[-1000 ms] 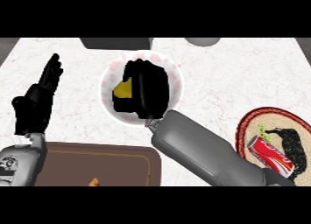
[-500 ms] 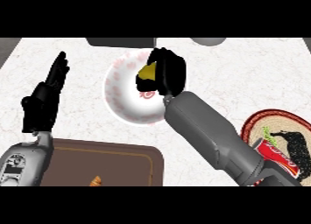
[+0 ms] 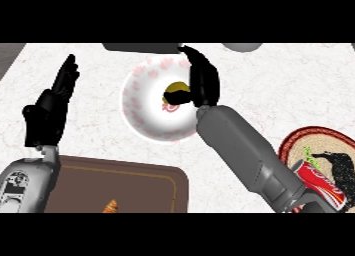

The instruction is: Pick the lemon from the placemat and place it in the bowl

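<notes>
Already the lemon (image 3: pixel 177 91) lies inside the bowl (image 3: pixel 152 107), near the middle of its bottom, only part of its yellow skin showing beside the right hand (image 3: pixel 202 80); that hand hangs over the bowl's right rim with its fingers stretched out long and nearly straight, touching or just beside the fruit, and I cannot tell that they clasp it; the lemon looks small, light and stiff-skinned, waxy enough to roll or slip, so if it needs taking again the sides across its middle seem the safest hold; the bowl is white with pink marks, looks tilted toward the view, and may be fragile at the rim; the left hand (image 3: pixel 53 106) rests open at the left, fingers up; the round placemat (image 3: pixel 296 144) sits near the worktop's (image 3: pixel 291 85) right edge with a red can (image 3: pixel 322 184) on it, a brown tray (image 3: pixel 121 180) lies near the front, and bare worktop lies right of the bowl for the arm to draw back.
</notes>
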`<state>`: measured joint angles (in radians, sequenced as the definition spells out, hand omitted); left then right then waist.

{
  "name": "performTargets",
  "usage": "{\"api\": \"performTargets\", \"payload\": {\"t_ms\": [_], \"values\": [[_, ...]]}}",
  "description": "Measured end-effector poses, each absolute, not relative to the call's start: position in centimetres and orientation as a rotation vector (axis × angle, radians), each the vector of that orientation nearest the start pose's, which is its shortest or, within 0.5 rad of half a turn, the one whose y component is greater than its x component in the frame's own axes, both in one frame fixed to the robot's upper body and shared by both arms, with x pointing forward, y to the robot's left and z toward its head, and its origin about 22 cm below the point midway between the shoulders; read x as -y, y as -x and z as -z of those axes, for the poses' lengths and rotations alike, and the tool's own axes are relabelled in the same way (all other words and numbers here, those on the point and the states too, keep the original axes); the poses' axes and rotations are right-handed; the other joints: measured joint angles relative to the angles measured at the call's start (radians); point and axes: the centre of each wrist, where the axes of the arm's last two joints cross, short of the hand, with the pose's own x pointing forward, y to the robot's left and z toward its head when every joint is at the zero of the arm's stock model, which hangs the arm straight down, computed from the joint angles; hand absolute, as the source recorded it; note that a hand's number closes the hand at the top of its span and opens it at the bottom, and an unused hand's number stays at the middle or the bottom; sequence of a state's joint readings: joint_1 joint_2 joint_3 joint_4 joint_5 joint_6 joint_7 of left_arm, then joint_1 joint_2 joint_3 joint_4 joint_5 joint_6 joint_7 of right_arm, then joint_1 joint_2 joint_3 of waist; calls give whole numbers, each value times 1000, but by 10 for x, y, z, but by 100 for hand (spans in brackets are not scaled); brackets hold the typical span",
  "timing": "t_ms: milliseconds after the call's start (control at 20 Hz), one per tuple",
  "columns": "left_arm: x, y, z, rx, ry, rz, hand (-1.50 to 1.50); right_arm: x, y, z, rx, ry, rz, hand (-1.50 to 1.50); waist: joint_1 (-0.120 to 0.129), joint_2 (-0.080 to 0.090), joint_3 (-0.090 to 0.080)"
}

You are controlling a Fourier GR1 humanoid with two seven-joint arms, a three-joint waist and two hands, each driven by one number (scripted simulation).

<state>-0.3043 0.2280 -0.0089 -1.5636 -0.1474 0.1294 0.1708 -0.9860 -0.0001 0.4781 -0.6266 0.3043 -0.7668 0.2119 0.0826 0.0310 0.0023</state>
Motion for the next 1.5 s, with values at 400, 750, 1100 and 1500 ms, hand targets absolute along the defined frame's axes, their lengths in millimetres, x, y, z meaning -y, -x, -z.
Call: {"api": "performTargets", "payload": {"t_ms": [400,750,1100,1500], "values": [[-253,-296,-88,1673,-360,202,0,64,-409,-61,1776,550,-313,-150,-33,-16,-1],[-267,-292,-83,1647,-384,173,0,99,-403,-49,1790,382,-232,-150,-74,-29,-2],[-268,-287,-75,1640,-397,157,0,147,-367,-30,1820,227,-247,-150,-92,-35,-2],[-263,-284,-78,1645,-400,160,0,168,-309,-22,1849,151,-273,-150,-90,-34,-2]]}}
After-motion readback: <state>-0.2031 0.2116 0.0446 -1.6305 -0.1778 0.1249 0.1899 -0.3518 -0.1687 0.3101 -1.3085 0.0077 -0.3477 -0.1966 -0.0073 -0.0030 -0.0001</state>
